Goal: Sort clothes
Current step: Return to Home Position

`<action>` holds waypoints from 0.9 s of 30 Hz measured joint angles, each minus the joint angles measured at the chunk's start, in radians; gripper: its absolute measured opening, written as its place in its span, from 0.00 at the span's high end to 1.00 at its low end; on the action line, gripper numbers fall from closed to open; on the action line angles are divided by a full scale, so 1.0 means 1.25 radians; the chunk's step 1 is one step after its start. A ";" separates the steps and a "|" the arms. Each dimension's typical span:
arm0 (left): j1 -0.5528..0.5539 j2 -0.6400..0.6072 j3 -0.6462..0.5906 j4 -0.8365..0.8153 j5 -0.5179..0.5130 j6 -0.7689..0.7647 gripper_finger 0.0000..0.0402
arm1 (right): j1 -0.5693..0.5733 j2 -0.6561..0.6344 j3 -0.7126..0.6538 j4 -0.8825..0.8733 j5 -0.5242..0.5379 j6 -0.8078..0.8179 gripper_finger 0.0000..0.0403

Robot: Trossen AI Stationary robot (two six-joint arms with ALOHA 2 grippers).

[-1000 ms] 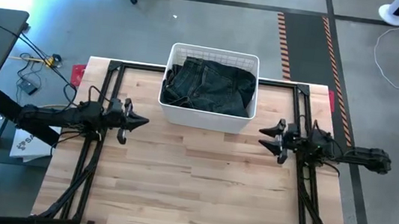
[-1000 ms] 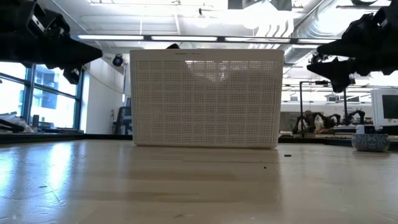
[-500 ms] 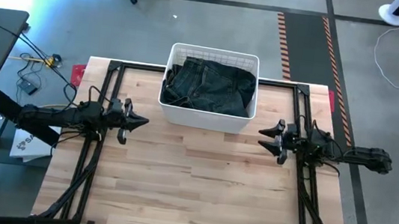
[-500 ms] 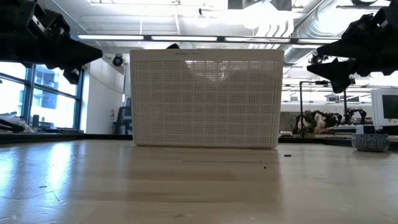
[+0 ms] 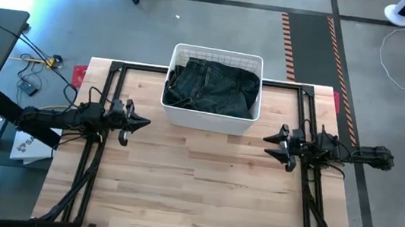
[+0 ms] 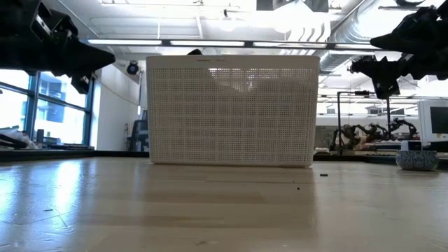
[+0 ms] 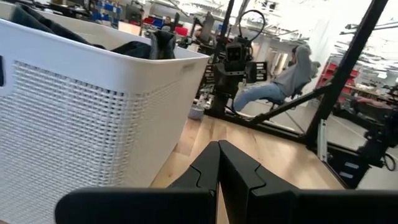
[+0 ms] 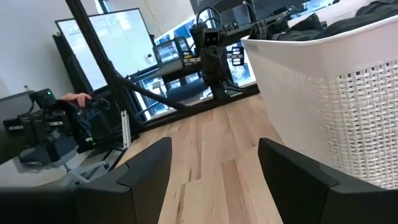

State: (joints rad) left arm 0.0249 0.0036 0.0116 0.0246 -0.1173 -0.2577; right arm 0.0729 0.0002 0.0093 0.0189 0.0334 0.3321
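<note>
A white lattice-sided basket (image 5: 209,118) stands at the table's far middle. Dark denim jeans (image 5: 213,88) lie on top inside it, and dark cloth shows above its rim in the left wrist view (image 7: 149,46) and the right wrist view (image 8: 323,25). The other garments are hidden or out of view. My left gripper (image 5: 144,122) hovers left of the basket, shut and empty, pointing toward it (image 7: 217,149). My right gripper (image 5: 269,142) hovers right of the basket, open and empty, pointing toward the left (image 8: 214,162).
Bare wooden table top (image 5: 194,189) spreads between the arms and toward the near edge. Black frame rails (image 5: 99,148) run along both sides of the table. A person in grey sits leaning back in the room beyond the table (image 7: 280,81).
My right gripper has shifted a little toward the table's right and near edges, and it shows a little higher in the low view. The basket and the jeans have stayed where they were.
</note>
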 joint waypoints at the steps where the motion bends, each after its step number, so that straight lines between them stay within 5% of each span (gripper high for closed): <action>1: 0.005 0.000 0.000 0.000 0.000 0.000 0.99 | -0.001 0.000 0.000 0.000 0.000 0.000 0.41; 27: 0.073 0.008 0.000 -0.001 -0.001 -0.001 0.99 | -0.002 0.005 -0.001 0.002 0.000 0.000 0.41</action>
State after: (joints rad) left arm 0.1167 0.0140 0.0116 0.0238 -0.1181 -0.2592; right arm 0.0704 0.0067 0.0086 0.0219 0.0334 0.3321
